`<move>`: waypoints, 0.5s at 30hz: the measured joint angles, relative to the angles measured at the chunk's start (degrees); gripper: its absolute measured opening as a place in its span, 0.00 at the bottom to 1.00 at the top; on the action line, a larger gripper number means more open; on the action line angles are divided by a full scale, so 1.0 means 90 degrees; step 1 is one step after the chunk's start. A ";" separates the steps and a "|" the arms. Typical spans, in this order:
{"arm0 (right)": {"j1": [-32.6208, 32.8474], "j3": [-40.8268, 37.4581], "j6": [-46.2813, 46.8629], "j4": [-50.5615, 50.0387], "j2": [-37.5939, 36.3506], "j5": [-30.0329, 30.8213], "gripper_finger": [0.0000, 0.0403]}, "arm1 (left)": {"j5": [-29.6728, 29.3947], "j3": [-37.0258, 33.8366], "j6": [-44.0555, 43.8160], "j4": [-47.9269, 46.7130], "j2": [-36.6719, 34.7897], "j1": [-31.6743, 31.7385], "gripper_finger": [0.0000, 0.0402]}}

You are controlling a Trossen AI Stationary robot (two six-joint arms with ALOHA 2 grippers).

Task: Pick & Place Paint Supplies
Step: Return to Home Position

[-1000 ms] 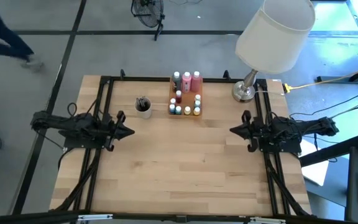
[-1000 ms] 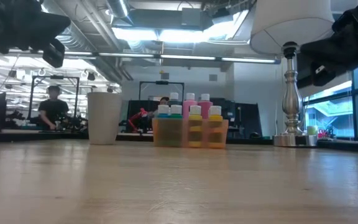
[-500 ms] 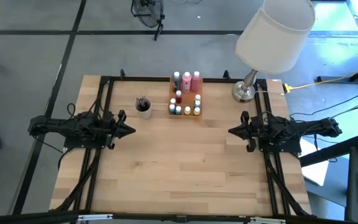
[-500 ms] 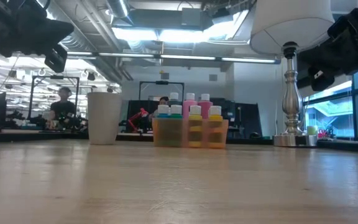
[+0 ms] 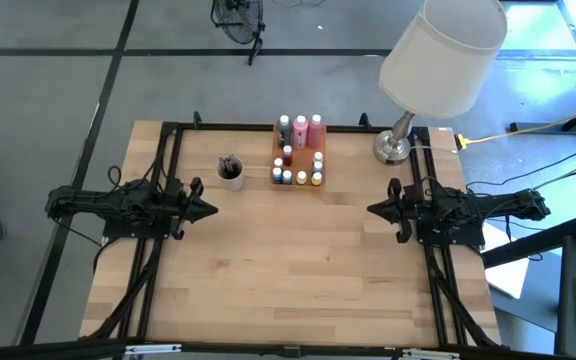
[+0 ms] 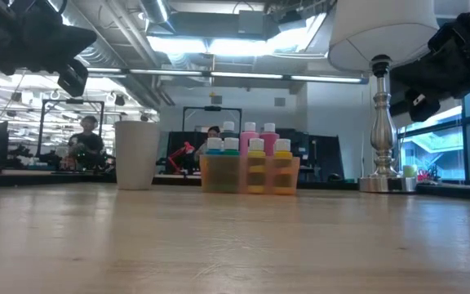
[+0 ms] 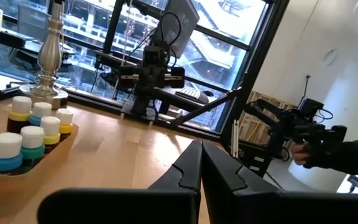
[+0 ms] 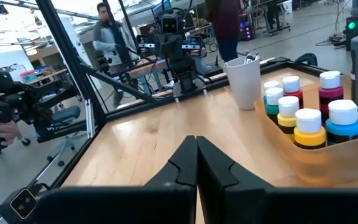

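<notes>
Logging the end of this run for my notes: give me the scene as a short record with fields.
tray: orange tray holds the bottles and paint pots
cup: cup beside the tray, brushes standing in it
left tool: left tool shut, empty, over the table's left side
right tool: right tool shut, empty, over the table's right side
loose supplies: none visible on the table

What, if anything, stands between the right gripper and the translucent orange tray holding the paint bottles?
Nothing visible. Only bare wooden table lies between the shut right gripper and the translucent orange tray. The silver lamp base stands off that line, near the table's far edge.
</notes>
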 joint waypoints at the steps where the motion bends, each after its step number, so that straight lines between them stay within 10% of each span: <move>1: 0.0000 0.0000 -0.0002 -0.0002 0.0000 0.0003 0.00 | 0.0000 0.0000 0.0003 -0.0005 0.0000 -0.0001 0.00; 15: 0.0000 0.0002 -0.0235 -0.0003 0.0000 -0.0032 0.00 | -0.0559 0.0000 0.0063 -0.0287 0.0000 -0.0003 0.00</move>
